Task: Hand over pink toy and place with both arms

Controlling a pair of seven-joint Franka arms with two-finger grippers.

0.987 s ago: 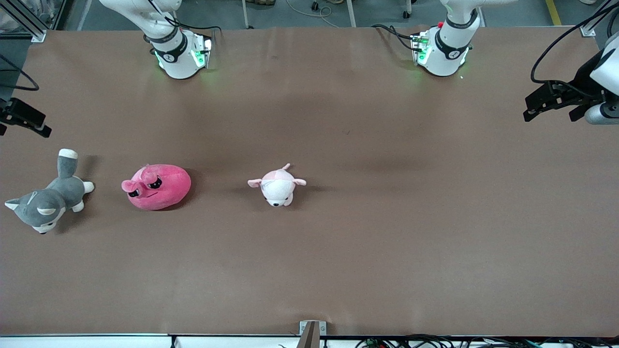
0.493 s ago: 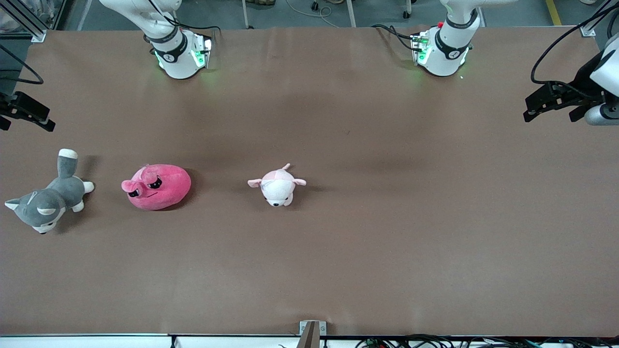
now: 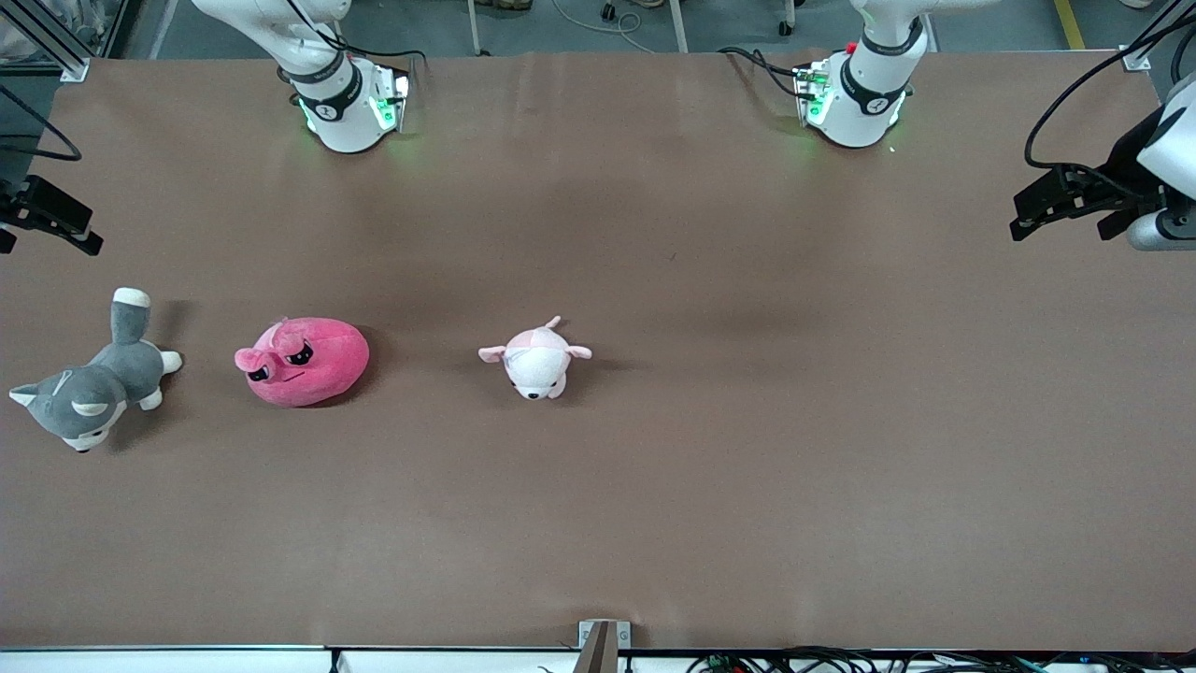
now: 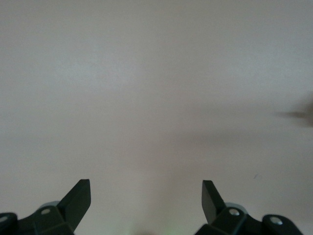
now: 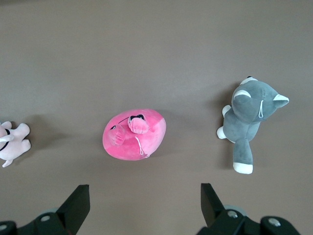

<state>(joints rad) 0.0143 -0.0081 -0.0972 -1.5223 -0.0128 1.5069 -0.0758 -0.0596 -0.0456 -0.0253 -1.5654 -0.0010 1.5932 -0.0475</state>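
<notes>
While nothing is held: both arms hang in the air at the two ends of the table [image 3: 654, 523].
Pink toy [image 3: 304, 361]: lies on the table in the left-centre of the front view, toward the right arm's end, face turned to the front camera.
Right gripper [image 3: 45, 217]: at the left edge of the front view, up in the air, fingers [image 5: 78, 205] spread wide with nothing between them; in the right wrist view the pink toy [image 5: 134, 134] sits mid-frame above the fingertips, well apart from them.
Left gripper [image 3: 1060, 198]: at the right edge of the front view, fingers [image 4: 78, 198] spread over bare table, well apart from the toy.
Grey plush [image 3: 89, 385]: beside the pink toy, at the left edge.
Pale pink plush [image 3: 535, 361]: beside the pink toy, near the centre.
</notes>
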